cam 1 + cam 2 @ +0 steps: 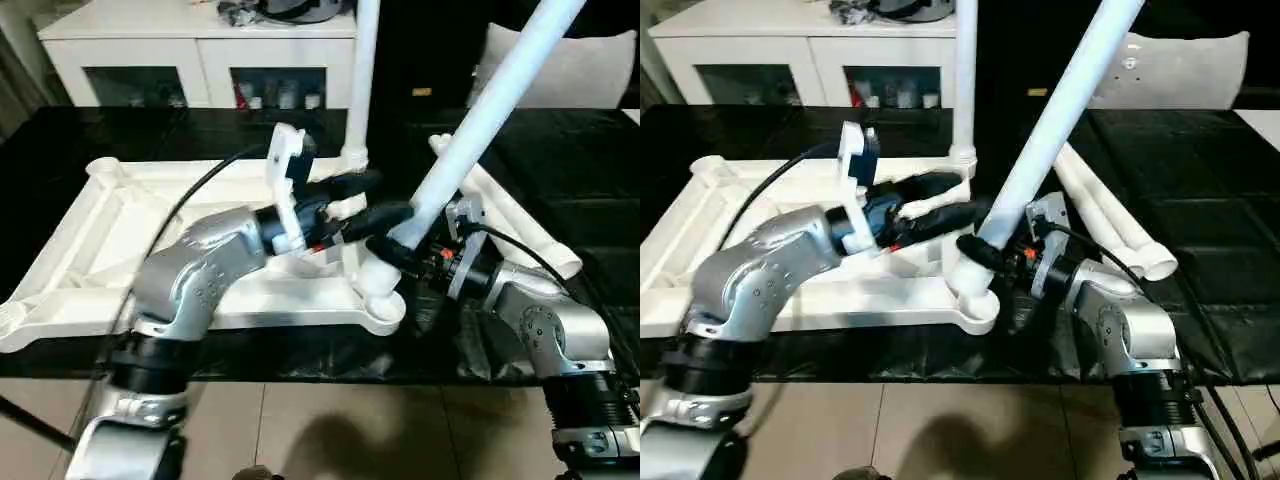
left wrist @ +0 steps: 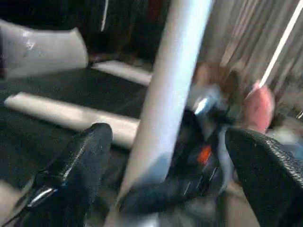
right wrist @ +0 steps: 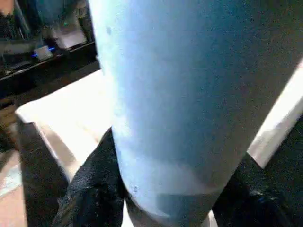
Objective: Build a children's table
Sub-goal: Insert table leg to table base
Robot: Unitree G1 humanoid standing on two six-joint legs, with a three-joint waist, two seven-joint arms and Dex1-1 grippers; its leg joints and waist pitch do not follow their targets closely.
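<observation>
Silver forearms reach over the ribbed white top (image 1: 90,250). Right gripper (image 1: 400,243) clamps a smooth tapered leg (image 1: 480,110); left gripper (image 1: 362,200) gapes, released.

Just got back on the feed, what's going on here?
The robot is fitting a leg into the near corner socket of the upturned top. The right end effector grips the tilted leg near its lower end; the left end effector stands open beside it. One leg already stands upright in the far socket, and two more legs lie on the black surface to the right.
</observation>
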